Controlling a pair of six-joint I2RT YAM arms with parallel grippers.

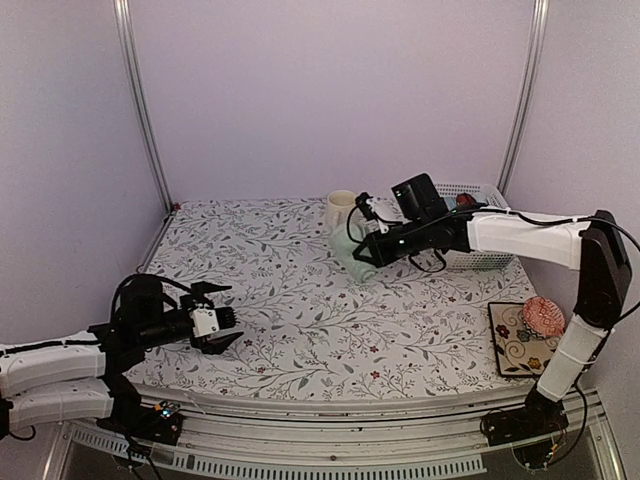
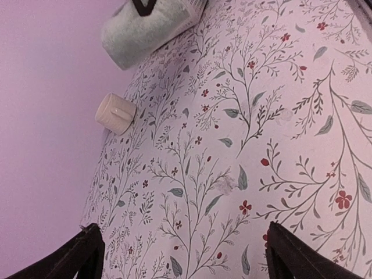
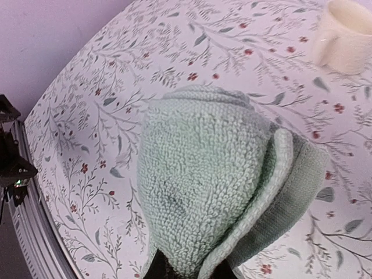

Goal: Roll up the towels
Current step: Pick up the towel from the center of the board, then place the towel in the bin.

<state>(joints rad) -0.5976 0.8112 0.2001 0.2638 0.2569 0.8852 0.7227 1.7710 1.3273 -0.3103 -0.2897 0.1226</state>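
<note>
One rolled sage-green towel (image 3: 197, 174) is clenched at one end by the right end effector (image 1: 360, 251) just beside the cream mug (image 1: 341, 207), its length pointing away from that grip, while the left end effector (image 1: 224, 317) is spread empty, far from the mug.

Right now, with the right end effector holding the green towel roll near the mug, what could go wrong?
1. The green towel has an outer layer flaring away from the roll in the right wrist view; it may unroll on release.
2. The cream mug stands close beside the towel; a sideways swing of the right end effector could knock it.
3. The white basket sits just behind that arm, so pulling back could clip it.
</note>
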